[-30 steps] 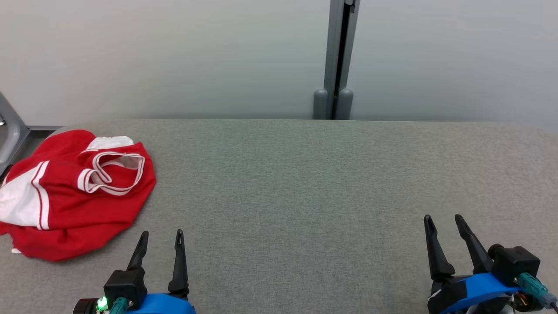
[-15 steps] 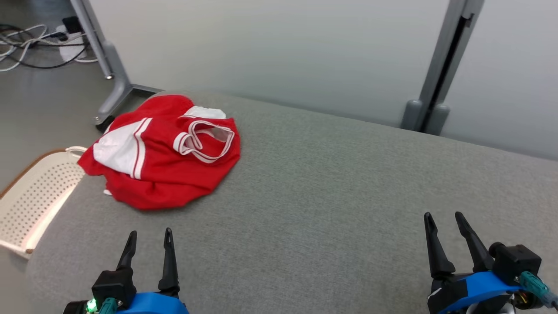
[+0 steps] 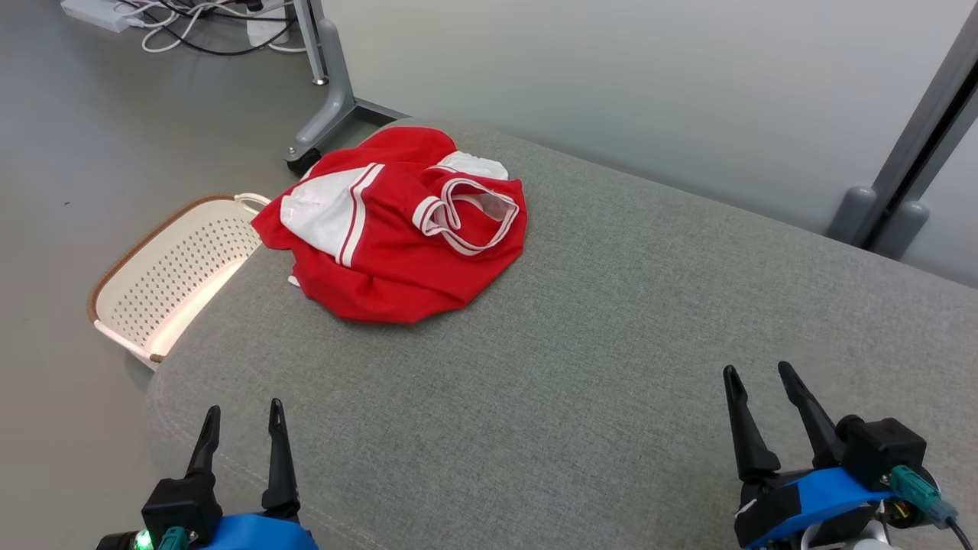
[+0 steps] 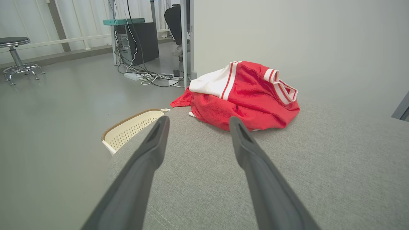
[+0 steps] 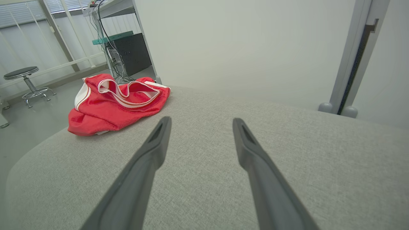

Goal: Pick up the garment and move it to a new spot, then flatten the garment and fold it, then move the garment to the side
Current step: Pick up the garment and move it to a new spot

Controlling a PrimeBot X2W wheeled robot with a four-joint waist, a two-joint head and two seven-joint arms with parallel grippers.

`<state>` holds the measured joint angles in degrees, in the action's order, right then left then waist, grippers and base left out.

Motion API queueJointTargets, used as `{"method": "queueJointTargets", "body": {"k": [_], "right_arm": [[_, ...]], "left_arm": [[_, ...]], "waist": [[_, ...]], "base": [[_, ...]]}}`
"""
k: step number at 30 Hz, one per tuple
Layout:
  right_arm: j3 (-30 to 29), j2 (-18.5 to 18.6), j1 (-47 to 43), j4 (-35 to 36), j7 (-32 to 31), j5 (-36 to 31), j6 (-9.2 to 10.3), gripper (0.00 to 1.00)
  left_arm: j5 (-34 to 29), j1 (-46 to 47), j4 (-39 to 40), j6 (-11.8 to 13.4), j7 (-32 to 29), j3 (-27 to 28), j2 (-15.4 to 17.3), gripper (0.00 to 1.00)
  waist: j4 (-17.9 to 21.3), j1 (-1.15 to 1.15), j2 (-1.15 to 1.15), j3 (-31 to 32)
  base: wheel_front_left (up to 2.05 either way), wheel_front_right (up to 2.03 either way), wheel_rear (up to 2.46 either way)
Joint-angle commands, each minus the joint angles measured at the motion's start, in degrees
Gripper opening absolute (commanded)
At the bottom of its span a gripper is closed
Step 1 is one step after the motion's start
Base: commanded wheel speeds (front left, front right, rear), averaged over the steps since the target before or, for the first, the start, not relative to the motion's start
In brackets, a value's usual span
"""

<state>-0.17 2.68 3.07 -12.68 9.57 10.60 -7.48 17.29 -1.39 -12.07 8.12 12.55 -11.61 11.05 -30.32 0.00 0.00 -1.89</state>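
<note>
Red cloth with white panels and striped trim, the garment [image 3: 397,244] is lying crumpled at the far left corner of the grey padded table [image 3: 611,344] in the head view, one edge seeming to overhang toward a perforated basket [image 3: 168,275] on the floor. The left gripper [image 3: 243,412] is hovering at the near left, fingers spread wide and holding nothing, with the heap ahead and a little to its right. The right gripper [image 3: 756,374] is waiting well apart at the near right, equally spread and empty. Along the left wrist view, the garment [image 4: 246,95] is sitting just past the fingertips, slightly right of centre. Along the right wrist view, the garment [image 5: 111,102] is lying farther ahead and well off to the left. The left arm is looking nearer for the pickup, and the bunched heap is offering no clear long axis.
</note>
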Motion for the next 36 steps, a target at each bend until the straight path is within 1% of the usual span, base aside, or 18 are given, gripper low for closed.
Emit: {"method": "queueJointTargets", "body": {"k": [1, 10, 14, 19, 20, 23, 26, 27, 29, 32, 36], "right_arm": [[0.44, 0.35, 0.64, 0.12, -0.04, -0.68, -0.03, 1.0], [0.68, 0.36, 0.81, 0.94, -0.39, -3.04, -0.03, 1.0], [0.44, 0.36, -0.28, 1.27, -0.67, -2.95, -0.03, 1.0], [0.82, 0.38, -0.87, 2.28, -0.88, -2.86, -0.03, 1.0], [0.84, 0.36, -0.85, 2.49, -0.99, -2.95, -0.03, 1.0], [1.19, 0.35, -0.95, 3.05, -1.46, -3.1, -0.03, 1.0], [1.79, 0.36, -0.19, 3.83, -2.17, -3.69, -0.03, 1.0], [2.2, 0.36, 0.22, 4.2, -2.36, -3.76, -0.03, 1.0], [2.77, 0.35, 0.89, 5.08, -2.94, -4.07, -0.03, 1.0], [2.94, 0.37, 1.84, 6.38, -3.66, -4.78, -0.03, 1.0], [3.18, 0.35, 3.22, 8.23, -4.71, -6.46, -0.03, 1.0]], "left_arm": [[0.38, -0.68, 0.37, 0.42, 0.4, 0.42, 0.23, 1.0], [0.82, -1.28, 0.52, 0.92, 0.62, 0.66, 0.42, 1.0], [1.29, -0.32, 0.67, 0.79, -0.12, 0.84, 0.89, 1.0], [2.25, 2.84, 2.41, 0.48, -1.31, 2.96, 3.29, 1.0], [2.27, 3.79, 2.91, 0.18, -1.81, 3.23, 4.18, 1.0], [3.89, 8.29, 4.03, -1.82, -4.25, 4.57, 6.48, 1.0], [5.37, 14.0, 2.92, -3.25, -8.51, 5.39, 8.53, 1.0], [5.54, 15.88, 1.96, -3.63, -10.08, 5.75, 9.69, 1.0], [6.96, 19.39, -0.33, -4.16, -13.58, 6.53, 10.93, 1.0], [9.95, 24.21, -4.14, -4.75, -17.55, 8.25, 11.73, 1.0], [13.78, 29.28, -9.28, -5.74, -20.96, 10.84, 13.23, 1.0]], "waist": [[-0.28, 0.0, 0.0, -0.42], [-0.23, 0.0, 0.0, -0.28], [-0.01, 0.0, 0.0, 0.1], [1.2, 0.0, 0.0, -0.32], [1.47, 0.0, 0.0, -0.51], [2.36, 0.0, 0.0, -1.06], [3.91, 0.0, 0.0, -2.3], [4.67, 0.0, 0.0, -2.9], [6.49, 0.0, 0.0, -4.32], [9.41, 0.0, 0.0, -6.84], [13.61, 0.0, 0.0, -10.85]], "base": [[0.0, 0.0, 0.0], [0.0, 0.0, 0.0], [0.0, 0.0, 0.0], [0.0, 0.0, 0.0], [0.0, 0.0, 0.0], [0.0, 0.0, 0.0], [0.0, 0.0, 0.0], [0.0, 0.0, 0.0], [0.0, 0.0, 0.0], [0.0, 0.0, 0.0], [0.0, 0.0, 0.0]]}}
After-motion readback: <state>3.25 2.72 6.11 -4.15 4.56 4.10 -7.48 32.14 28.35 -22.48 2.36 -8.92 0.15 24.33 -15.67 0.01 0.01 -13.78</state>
